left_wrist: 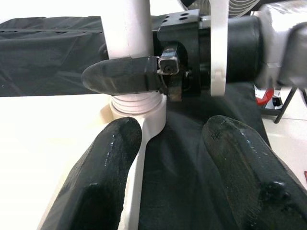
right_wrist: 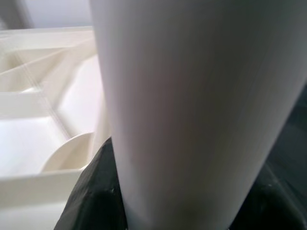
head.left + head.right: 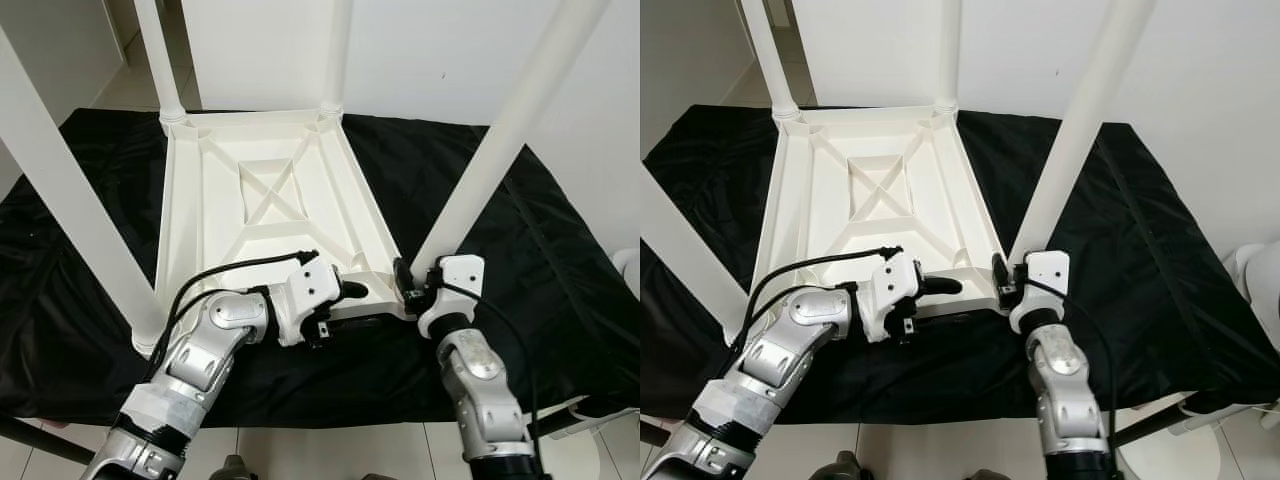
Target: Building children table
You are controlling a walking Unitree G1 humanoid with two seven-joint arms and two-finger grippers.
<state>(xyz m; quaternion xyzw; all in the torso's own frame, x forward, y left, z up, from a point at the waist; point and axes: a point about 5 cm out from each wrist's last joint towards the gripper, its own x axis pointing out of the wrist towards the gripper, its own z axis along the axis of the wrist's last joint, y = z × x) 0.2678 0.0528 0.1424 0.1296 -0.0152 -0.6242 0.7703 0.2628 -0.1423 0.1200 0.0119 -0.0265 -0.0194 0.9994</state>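
Black cloth (image 3: 560, 260) covers the work surface, with white walls behind and pale floor tiles along the near edge. On the cloth lies a white plastic children's table top (image 3: 270, 215), upside down, its ribbed underside and X-shaped bracing facing up and a leg standing up from each corner. The right gripper (image 3: 408, 283) is at the near right corner, its black fingers closed around the base of the near right leg (image 3: 500, 150), just above the threaded collar where the leg meets the corner socket; in the right wrist view that leg (image 2: 192, 110) stands right in front of the lens with a black finger (image 2: 91, 201) pressed against it. The left gripper (image 3: 350, 292) lies along the near edge of the table top, pointing toward that same corner, its fingers (image 1: 100, 187) spread apart and holding nothing, one over the white rim and the other over the cloth.
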